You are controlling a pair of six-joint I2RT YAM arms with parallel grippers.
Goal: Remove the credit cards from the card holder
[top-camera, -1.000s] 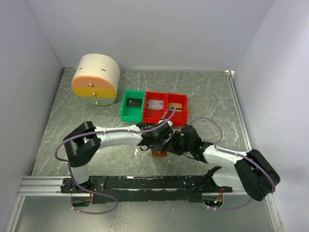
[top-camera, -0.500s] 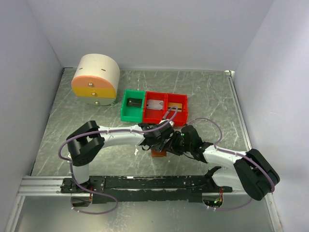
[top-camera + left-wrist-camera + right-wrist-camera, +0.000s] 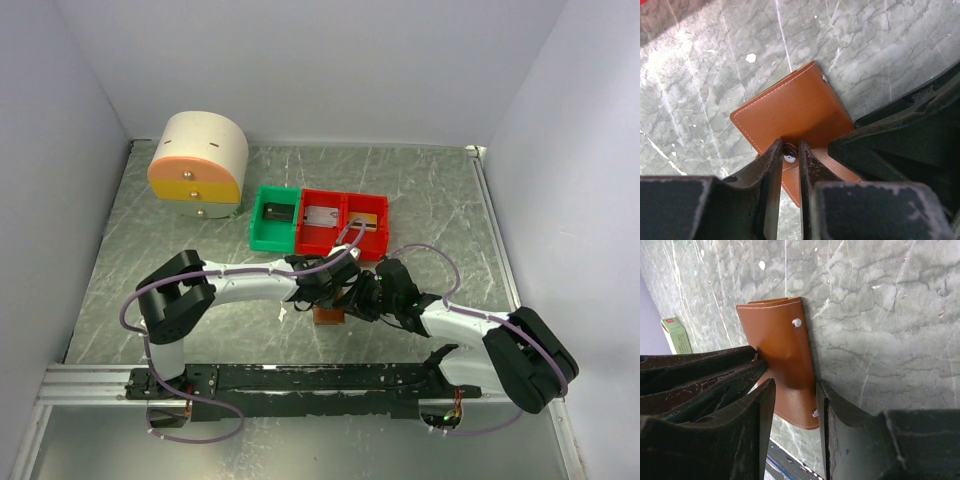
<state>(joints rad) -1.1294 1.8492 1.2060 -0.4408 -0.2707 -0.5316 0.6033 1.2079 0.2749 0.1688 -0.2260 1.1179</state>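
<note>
Card holder: small, flat, tan-brown leather, pale stitching along the edges, smooth outer face up. Folded shut; inner panels not visible. Round metal snap stud at one far corner, second stud on a small tab at the near edge. Lies on grey-green marbled table, about mid-width, toward the near side. From above, card holder mostly hidden, only a brown sliver showing. In right wrist view, card holder bowed across the middle, not fully flat.
</note>
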